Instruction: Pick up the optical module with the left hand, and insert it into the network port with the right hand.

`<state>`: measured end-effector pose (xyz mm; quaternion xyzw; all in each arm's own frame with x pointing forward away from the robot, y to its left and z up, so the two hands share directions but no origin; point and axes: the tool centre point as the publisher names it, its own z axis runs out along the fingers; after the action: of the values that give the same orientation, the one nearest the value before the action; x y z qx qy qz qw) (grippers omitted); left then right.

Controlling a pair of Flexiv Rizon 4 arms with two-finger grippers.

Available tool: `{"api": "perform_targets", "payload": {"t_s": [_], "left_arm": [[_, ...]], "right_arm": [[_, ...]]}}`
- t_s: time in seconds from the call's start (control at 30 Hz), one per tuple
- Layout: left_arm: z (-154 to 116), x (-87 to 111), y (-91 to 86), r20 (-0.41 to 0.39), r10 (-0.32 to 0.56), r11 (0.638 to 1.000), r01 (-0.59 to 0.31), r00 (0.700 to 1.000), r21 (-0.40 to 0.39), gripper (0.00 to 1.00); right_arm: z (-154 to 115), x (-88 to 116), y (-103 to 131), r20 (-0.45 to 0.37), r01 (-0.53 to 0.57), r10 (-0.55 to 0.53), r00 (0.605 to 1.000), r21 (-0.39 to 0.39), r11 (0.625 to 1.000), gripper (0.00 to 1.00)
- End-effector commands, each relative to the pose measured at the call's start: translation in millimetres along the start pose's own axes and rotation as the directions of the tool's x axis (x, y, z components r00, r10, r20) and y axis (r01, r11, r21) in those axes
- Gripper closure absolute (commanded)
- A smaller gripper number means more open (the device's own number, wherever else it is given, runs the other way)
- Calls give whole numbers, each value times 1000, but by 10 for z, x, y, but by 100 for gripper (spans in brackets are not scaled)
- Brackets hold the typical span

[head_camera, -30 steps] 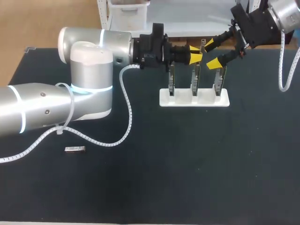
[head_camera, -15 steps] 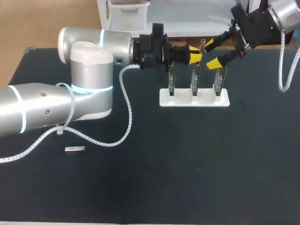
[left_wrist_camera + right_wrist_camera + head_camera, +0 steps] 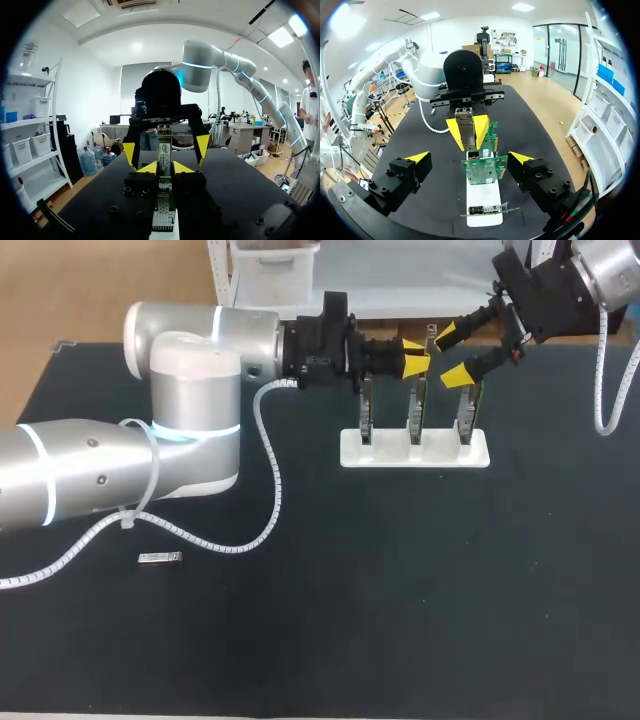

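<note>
A silver optical module [image 3: 465, 131] sits between the yellow fingertips of my left gripper [image 3: 415, 353], which is shut on it above the middle card of the stand. The right wrist view shows that left gripper [image 3: 467, 130] head-on, just behind the green network cards [image 3: 485, 169]. My right gripper [image 3: 452, 353] hangs open at the far right end of the stand, facing the left one, with nothing between its fingers. In the left wrist view my left gripper [image 3: 165, 168] holds the module, and the right gripper's yellow tips [image 3: 202, 145] flank it.
The white stand [image 3: 415, 452] holds three upright network cards at the back of the black table [image 3: 400, 590]. A second silver module [image 3: 160, 558] lies flat at the front left, under my left arm. A white cable loops beside it.
</note>
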<state>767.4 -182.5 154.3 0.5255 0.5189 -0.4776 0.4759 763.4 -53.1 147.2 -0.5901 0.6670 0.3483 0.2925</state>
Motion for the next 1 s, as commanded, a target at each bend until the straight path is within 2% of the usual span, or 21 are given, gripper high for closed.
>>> {"api": "perform_targets", "payload": {"t_s": [0.03,0.17,0.5,1.0], "left_arm": [[3,8,10,2,1,1000,-1,1000,1,100],[3,8,10,2,1,1000,-1,1000,1,100],[3,8,10,2,1,1000,-1,1000,1,100],[3,8,10,2,1,1000,-1,1000,1,100]], "right_arm": [[-29,-23,14,21,3,-3,1000,0,1000,0],[-54,-75,14,33,1,-2,999,31,1000,0],[-117,-259,66,81,27,-30,996,47,999,0],[-145,-398,104,74,49,-55,996,77,996,0]]}}
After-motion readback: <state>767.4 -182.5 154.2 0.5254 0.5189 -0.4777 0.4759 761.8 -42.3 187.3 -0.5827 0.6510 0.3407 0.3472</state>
